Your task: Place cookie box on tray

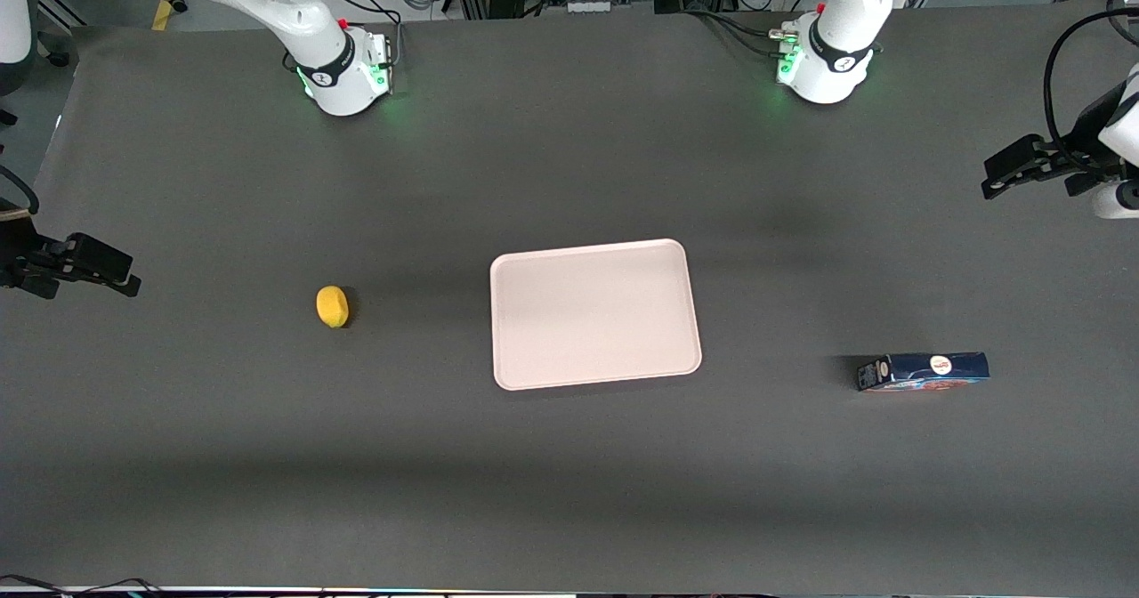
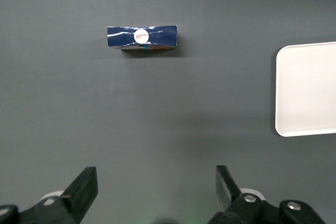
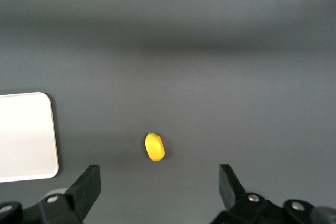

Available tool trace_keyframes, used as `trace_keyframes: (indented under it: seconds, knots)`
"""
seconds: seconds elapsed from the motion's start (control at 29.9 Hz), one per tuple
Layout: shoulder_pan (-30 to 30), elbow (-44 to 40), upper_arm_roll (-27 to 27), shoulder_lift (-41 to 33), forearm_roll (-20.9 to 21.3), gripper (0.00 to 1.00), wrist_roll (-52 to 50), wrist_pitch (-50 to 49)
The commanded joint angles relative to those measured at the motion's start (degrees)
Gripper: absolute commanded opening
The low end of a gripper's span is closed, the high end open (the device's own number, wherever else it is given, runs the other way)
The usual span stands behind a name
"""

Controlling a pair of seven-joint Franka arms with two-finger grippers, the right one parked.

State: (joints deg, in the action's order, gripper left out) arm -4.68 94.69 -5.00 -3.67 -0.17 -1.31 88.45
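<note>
The cookie box (image 1: 923, 371), a small dark navy carton with a round white logo, lies flat on the dark table toward the working arm's end. It is apart from the pale pink tray (image 1: 594, 313), which sits mid-table with nothing on it. My gripper (image 1: 1001, 175) hovers at the working arm's end, farther from the front camera than the box and touching nothing. In the left wrist view the gripper (image 2: 156, 184) is open, with only bare table between its fingers. That view also shows the cookie box (image 2: 142, 37) and one edge of the tray (image 2: 310, 87).
A small yellow rounded lump (image 1: 332, 306) rests on the table beside the tray, toward the parked arm's end. Both arm bases (image 1: 823, 64) stand at the table edge farthest from the front camera.
</note>
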Motion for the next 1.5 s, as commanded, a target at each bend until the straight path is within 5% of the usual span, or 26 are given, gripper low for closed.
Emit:
trace_keyframes:
  seconds: [0.0, 0.84, 1.07, 1.47]
  knots:
    - [0.38, -0.03, 0.08, -0.2, 0.7, 1.0, 0.7, 0.14]
    - [0.38, -1.87, 0.08, 0.5, 0.79, 1.0, 2.62, -0.21]
    - [0.2, -7.93, 0.17, 4.89, 5.8, 1.0, 30.97, -0.12]
    - [-0.06, -15.59, 0.52, 14.12, 6.68, 1.0, 73.09, 5.05]
